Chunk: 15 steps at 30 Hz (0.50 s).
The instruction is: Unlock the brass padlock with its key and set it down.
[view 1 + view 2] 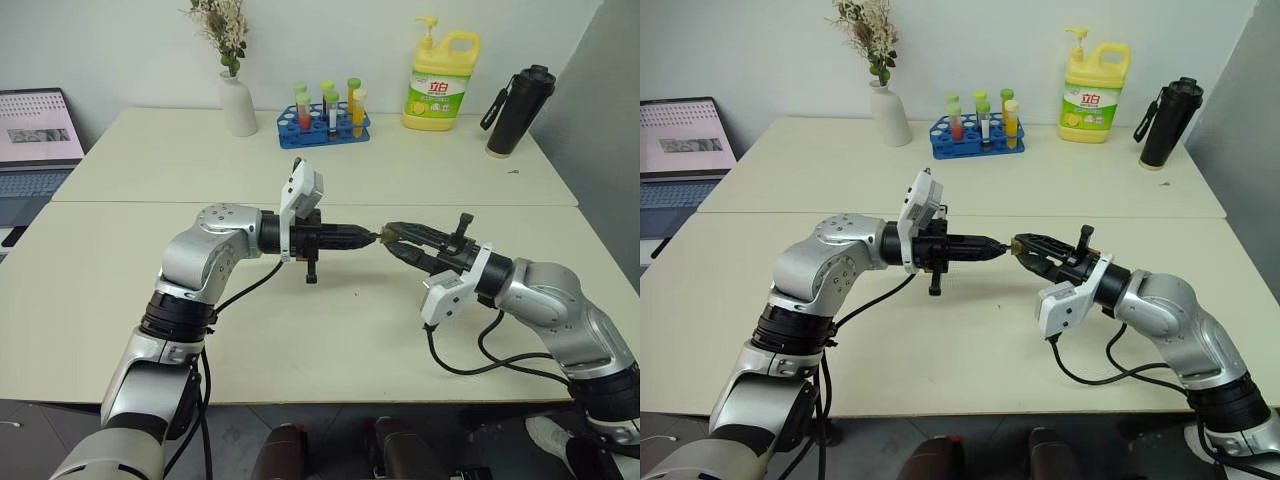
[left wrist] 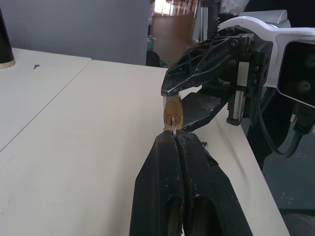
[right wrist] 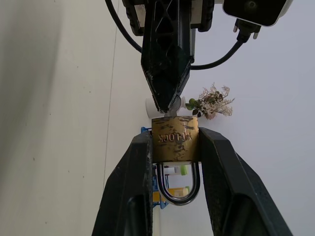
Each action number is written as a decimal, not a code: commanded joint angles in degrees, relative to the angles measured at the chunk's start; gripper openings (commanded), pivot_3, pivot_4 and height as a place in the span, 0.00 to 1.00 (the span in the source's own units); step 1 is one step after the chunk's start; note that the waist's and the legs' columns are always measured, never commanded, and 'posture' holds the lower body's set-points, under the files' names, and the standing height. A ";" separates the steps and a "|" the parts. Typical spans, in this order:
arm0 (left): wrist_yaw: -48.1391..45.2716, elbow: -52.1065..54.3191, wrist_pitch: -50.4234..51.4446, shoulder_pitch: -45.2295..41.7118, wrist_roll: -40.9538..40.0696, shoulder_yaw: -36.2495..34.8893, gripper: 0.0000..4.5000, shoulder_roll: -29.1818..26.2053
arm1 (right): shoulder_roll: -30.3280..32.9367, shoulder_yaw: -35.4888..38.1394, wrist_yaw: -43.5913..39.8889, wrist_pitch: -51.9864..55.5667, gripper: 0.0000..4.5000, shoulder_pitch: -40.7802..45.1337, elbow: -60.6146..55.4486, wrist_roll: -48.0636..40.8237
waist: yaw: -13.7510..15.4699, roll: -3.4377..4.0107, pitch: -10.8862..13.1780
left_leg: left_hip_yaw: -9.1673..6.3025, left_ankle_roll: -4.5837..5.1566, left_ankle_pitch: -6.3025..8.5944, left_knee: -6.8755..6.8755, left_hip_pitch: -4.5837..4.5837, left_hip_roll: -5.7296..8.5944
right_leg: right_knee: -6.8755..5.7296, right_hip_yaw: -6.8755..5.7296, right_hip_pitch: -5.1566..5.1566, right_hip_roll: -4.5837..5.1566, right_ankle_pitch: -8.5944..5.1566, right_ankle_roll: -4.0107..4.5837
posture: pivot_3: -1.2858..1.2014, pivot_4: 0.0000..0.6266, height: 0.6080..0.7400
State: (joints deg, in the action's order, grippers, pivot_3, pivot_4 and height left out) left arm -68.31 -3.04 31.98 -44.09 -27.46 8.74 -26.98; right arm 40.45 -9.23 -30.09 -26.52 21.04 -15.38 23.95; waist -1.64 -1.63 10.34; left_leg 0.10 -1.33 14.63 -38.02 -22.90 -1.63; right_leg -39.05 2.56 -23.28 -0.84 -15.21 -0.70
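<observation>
Padlock (image 3: pixel 174 139) sits clamped by its brass body between the two fingers of the right claw (image 3: pixel 174 162), held up in the air above the bench (image 1: pixel 330 340), well clear of its top. In the right wrist view the shackle (image 3: pixel 179 186) hangs toward that camera, apparently not yet sprung, and the keyhole face points away, toward the other arm. The left claw (image 2: pixel 173 137) has its fingers pressed fully together, tips right at the keyhole; a sliver of silvery key (image 2: pixel 173 129) shows between the tips and the lock, seemingly seated in the slot, though how deep it sits cannot be told.

As a judgement, the lock is small, rigid and light for these fingers, but its smooth brass sides are slippery, so the side-on pinch across the flat faces looks like the right hold: it leaves both the keyhole and the shackle free. The key is thinner still and offers very little to grip; pinching it by the bow, flat between the fingertips, is the only hold that can pass a twist to it. Turning should come from a roll of the left wrist along the key's own line, since any sideways push could lever the lock out of the right fingers or bend the key. Neither piece is fragile, yet either would be awkward to recover if dropped on the bench.
</observation>
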 commanded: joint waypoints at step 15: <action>-1.61 -3.50 -44.27 1.48 16.83 3.11 0.00 2.86 | -0.87 1.13 -0.83 -0.10 0.21 -0.02 -1.87 -2.72 | 0.14 0.00 0.00 | 0.06 0.01 0.00 -0.01 0.00 0.02 | 0.01 0.02 0.02 0.00 0.04 0.07 | 0.52 0.24 1.00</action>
State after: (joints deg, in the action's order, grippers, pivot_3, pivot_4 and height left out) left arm -69.90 -7.43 -8.06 -41.15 -11.47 10.73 -24.93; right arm 40.06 -9.05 -31.17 -26.50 20.45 -15.44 22.52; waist -1.50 -1.63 10.34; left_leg 0.16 -1.32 14.64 -38.03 -22.90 -1.61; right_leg -39.05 2.58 -23.26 -0.84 -15.17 -0.63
